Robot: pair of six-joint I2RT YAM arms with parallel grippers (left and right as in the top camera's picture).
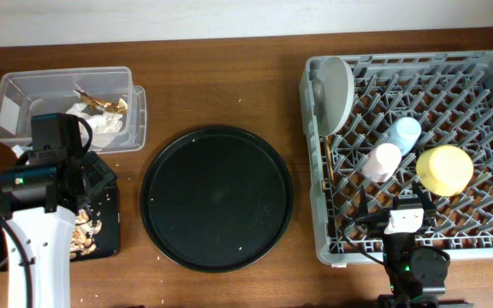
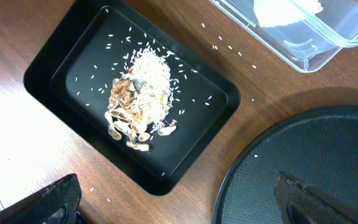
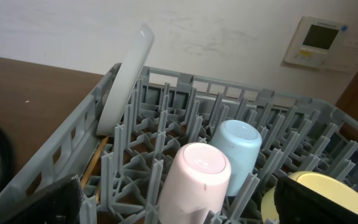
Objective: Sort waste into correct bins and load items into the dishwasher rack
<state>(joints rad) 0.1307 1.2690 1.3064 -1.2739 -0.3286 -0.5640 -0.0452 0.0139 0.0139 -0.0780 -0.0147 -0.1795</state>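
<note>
The grey dishwasher rack (image 1: 318,224) on the right holds the grey plate (image 1: 336,94) on edge, the blue cup (image 1: 406,133), pink cup (image 1: 385,161) and yellow bowl (image 1: 445,168) upside down, and chopsticks (image 1: 326,162) along its left wall. My right gripper (image 3: 188,208) stands open and empty over the rack's near side, just before the pink cup (image 3: 194,180). The clear box (image 1: 24,90) holds the crumpled wrapper (image 1: 99,121). Food scraps (image 2: 140,99) lie in the shallow black tray (image 2: 55,81). My left gripper (image 2: 179,208) hangs open and empty above that tray's corner.
A large round black tray (image 1: 216,197) sits in the middle of the wooden table, between the bins and the rack. Loose rice grains (image 2: 229,48) are scattered on the table by the clear box (image 2: 316,43). A wall runs behind the rack (image 3: 61,155).
</note>
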